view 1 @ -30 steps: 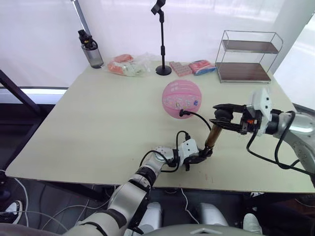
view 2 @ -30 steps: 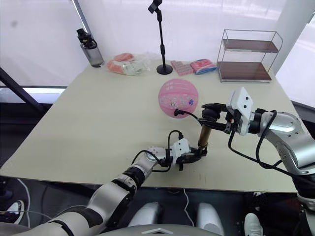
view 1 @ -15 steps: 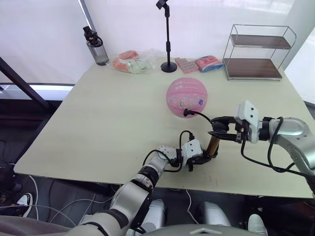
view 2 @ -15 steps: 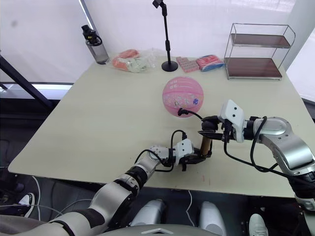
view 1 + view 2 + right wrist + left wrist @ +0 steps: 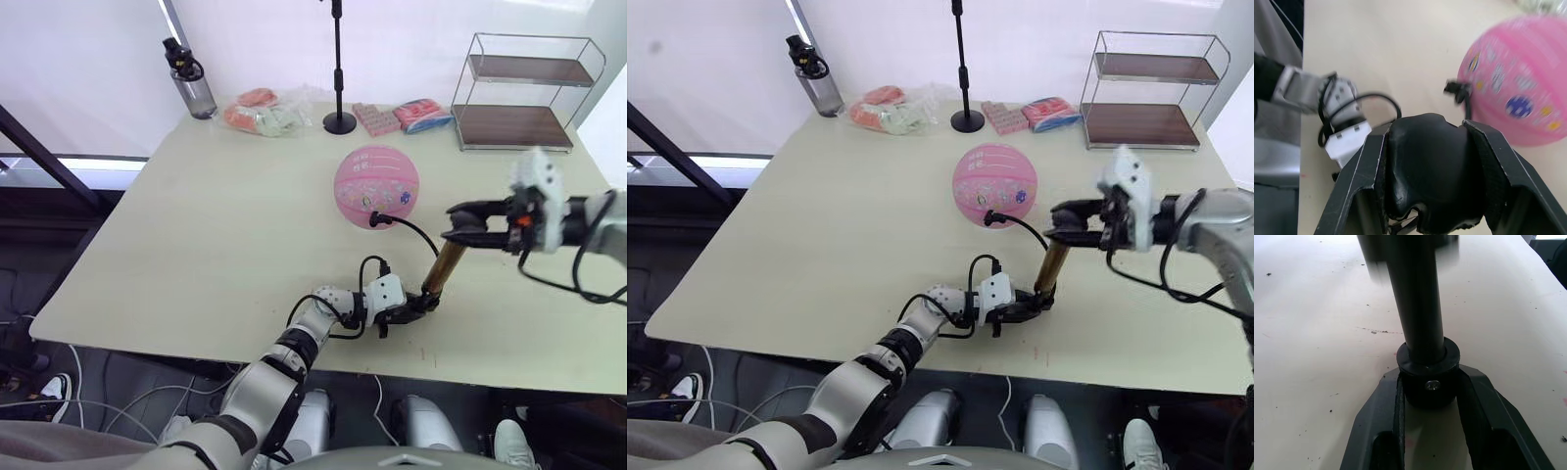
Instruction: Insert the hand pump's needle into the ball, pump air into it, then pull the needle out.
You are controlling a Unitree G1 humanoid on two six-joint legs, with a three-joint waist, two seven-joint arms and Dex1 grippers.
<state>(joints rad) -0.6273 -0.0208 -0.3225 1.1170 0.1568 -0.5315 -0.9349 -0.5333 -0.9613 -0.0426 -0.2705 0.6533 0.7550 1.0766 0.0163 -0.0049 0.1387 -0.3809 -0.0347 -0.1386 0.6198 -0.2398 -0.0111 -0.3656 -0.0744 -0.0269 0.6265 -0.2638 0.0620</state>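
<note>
On the table [image 5: 196, 245], the left gripper [image 5: 416, 305] clamps the hand pump [image 5: 443, 273] at its base to steady it; the right gripper [image 5: 470, 223] grasps its handle, hose feeding the nearby pink ball [image 5: 376, 186].

- The ball [image 5: 376, 186], pink and round with small colourful prints, is seen resting on the worktop [image 5: 216, 235]
- The hand pump [image 5: 443, 271] is held tilted, its gold-bronze barrel rising from a black base cap at the worktop's near edge to a black handle
- A thin black hose is looped from the pump to the ball
- The needle [image 5: 376, 219] fitting is seated against the ball's near side
</note>
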